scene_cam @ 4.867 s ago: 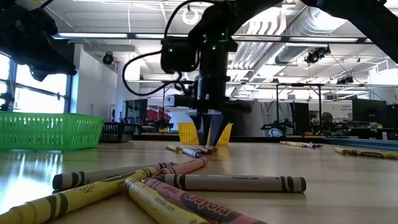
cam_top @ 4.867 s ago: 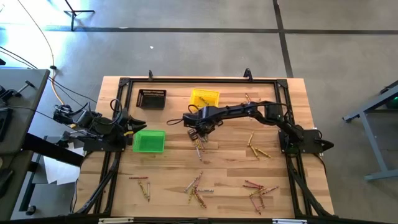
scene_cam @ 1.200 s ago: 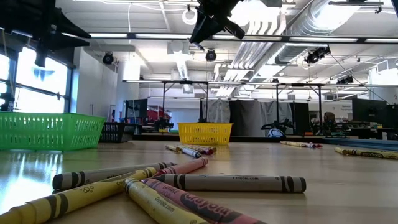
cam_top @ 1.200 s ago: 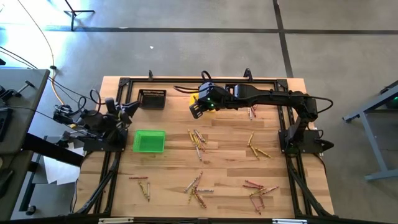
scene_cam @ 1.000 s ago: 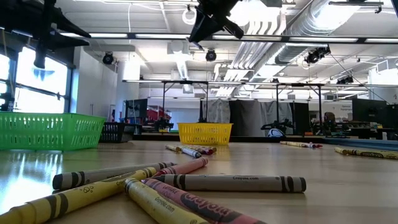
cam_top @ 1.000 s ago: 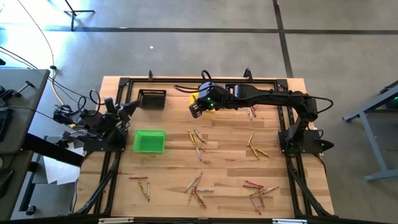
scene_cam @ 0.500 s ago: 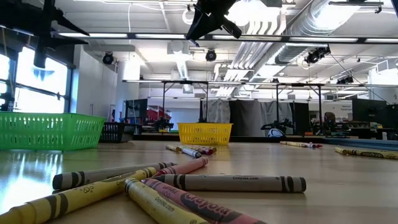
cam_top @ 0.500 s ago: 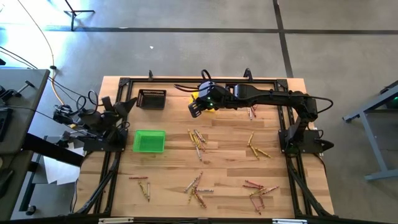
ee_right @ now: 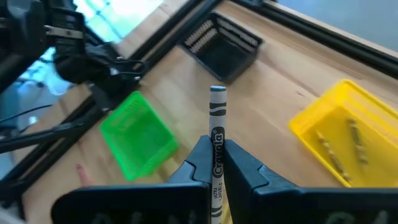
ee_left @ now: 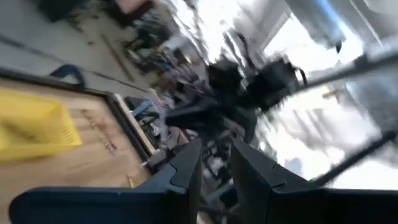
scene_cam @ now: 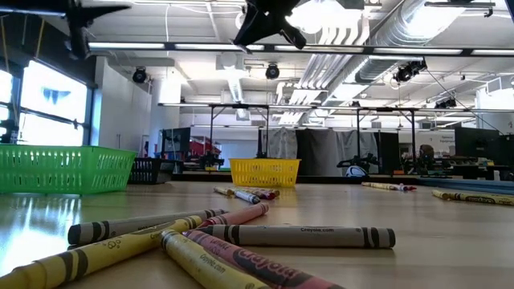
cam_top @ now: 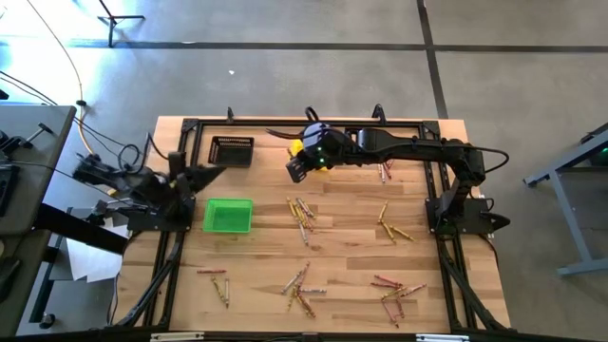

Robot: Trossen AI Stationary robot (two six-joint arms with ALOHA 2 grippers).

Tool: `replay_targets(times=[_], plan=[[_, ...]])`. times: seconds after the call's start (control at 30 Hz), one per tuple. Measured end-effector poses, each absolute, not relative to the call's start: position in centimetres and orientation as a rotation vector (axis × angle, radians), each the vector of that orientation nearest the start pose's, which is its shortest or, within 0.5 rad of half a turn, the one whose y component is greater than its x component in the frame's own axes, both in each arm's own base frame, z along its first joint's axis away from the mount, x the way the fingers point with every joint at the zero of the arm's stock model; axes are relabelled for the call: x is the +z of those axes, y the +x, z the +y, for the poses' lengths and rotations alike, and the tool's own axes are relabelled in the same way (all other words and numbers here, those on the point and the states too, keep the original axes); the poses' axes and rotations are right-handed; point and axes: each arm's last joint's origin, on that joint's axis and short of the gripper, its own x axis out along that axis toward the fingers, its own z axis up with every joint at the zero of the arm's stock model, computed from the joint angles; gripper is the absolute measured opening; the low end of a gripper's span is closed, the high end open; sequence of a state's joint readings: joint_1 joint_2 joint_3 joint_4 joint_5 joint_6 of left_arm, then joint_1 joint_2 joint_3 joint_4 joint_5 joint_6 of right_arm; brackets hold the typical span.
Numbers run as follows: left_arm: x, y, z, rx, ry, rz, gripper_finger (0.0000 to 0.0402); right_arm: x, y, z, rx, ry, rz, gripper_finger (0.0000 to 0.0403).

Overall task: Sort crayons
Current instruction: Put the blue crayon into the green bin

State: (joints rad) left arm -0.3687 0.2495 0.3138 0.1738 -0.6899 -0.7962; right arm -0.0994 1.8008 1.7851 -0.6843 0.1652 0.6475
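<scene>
My right gripper (cam_top: 296,169) hangs high over the near left corner of the yellow bin (cam_top: 313,144), shut on a grey crayon (ee_right: 217,134). It also shows at the top of the low view (scene_cam: 261,20). My left gripper (cam_top: 215,173) is raised between the black bin (cam_top: 232,150) and the green bin (cam_top: 228,215). It points toward the table's right, and its fingers (ee_left: 186,165) are slightly apart and empty. Loose crayons lie in clusters on the table, at the centre (cam_top: 302,215) and near the front (cam_top: 300,285). The yellow bin (ee_right: 339,134) holds some crayons. My right gripper pinches the grey crayon between its two fingers, by its lower part (ee_right: 216,163). The crayon lies along the fingers, and its free end (ee_right: 217,93) sticks out past the fingertips. It is lifted clear, high above the table.
More crayons lie at the right (cam_top: 391,226), the front right (cam_top: 394,290), the front left (cam_top: 219,283) and by the far right rail (cam_top: 382,171). A black frame rail (cam_top: 285,123) runs round the table. The left arm's base (cam_top: 142,199) stands at the left edge.
My left gripper has risen and swung out toward the table's right, over the gap between the black and green bins. My right gripper has shut on the crayon, risen with it and moved toward the table's far side.
</scene>
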Motion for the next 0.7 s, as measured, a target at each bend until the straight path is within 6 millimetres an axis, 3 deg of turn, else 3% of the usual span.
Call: replay_targets(times=[0.17, 0.27, 0.37, 0.7], plan=[[26.6, 11.5, -2.4, 0.255, -0.778, -0.314, 0.0074, 35.8, 40.0, -4.3, -0.384, 0.579, 0.582, 0.0007], [26.5, 12.1, -2.3, 0.351, -0.761, -0.334, 0.0074, 36.0, 39.8, -4.1, -0.368, 0.572, 0.581, 0.0007], [26.1, 12.7, -2.5, 0.341, -0.727, -0.292, 0.0074, 36.3, 39.8, -4.0, -0.353, 0.558, 0.569, 0.0007], [25.1, 17.2, -2.9, 0.390, -0.725, -0.179, 0.0074, 37.8, 40.6, -4.0, -0.269, 0.541, 0.414, 0.0007]])
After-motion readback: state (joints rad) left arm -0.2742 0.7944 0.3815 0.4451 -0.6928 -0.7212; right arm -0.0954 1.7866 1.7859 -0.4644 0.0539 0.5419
